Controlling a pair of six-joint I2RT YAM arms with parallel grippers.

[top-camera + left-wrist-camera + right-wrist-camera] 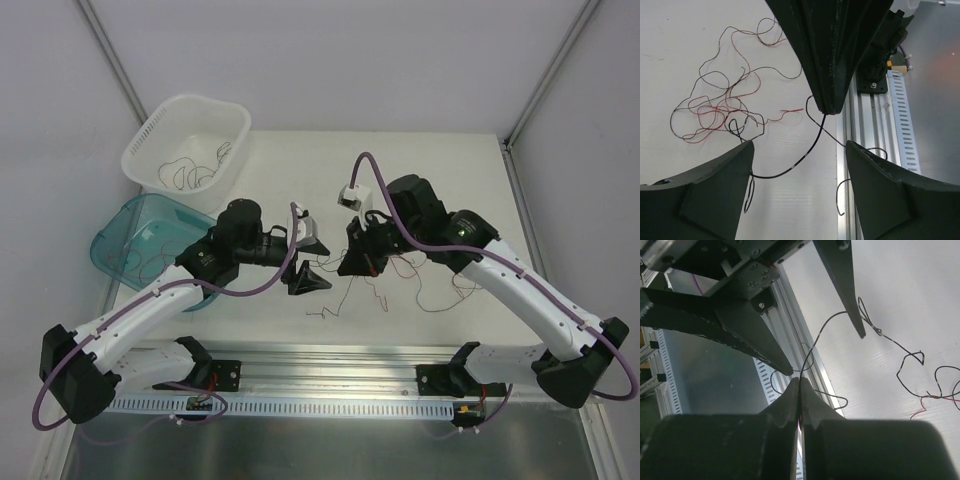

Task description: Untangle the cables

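1. Two grippers meet over the front middle of the table. The right gripper is clenched on a black strand.
2. From that pinch the strand slants down between the fingers of the left gripper, whose jaws stand apart with nothing grasped.
3. The cables lie as a loose red-and-black tangle on the table beyond the pinch, on the right arm's side.
4. The left gripper is nearer the free stretch, so closing across it and drawing leftward along its length looks apt.
5. Open table lies behind. The rail is just beside the strand, and loose loops cross it.
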